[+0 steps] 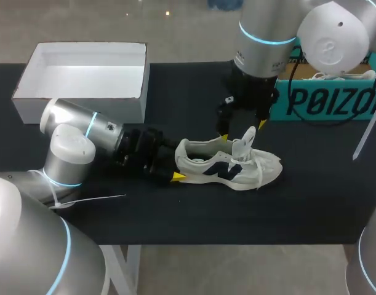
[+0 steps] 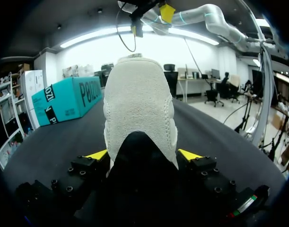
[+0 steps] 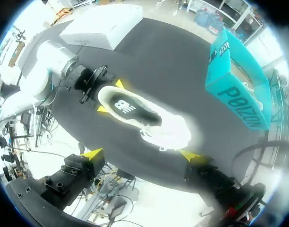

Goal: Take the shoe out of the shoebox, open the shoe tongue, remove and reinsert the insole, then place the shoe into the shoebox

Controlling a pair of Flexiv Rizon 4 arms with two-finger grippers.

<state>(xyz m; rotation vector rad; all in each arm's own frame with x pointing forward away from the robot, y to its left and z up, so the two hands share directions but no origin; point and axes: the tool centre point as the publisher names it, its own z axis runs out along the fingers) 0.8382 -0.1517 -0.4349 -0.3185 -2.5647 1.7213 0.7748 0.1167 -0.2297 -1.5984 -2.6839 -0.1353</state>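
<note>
While the white shoe [image 1: 228, 165] lies on the black worktop [image 1: 311, 196], heel toward 9 o'clock and toe toward 3, the left end effector [image 1: 178, 161] clamps its heel from both sides. The right end effector [image 1: 242, 130] hangs spread open just above the raised tongue [image 1: 244, 142]. A navy logo marks the shoe's side. A teal box [image 1: 326, 101] with large dark lettering stands at 2 o'clock, and a white open box [image 1: 80, 106] at 10.

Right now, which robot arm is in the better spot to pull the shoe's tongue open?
Right, probably. The right hand hangs open just above the tongue of the shoe. The left hand is shut on the heel, so it isn't free.
</note>
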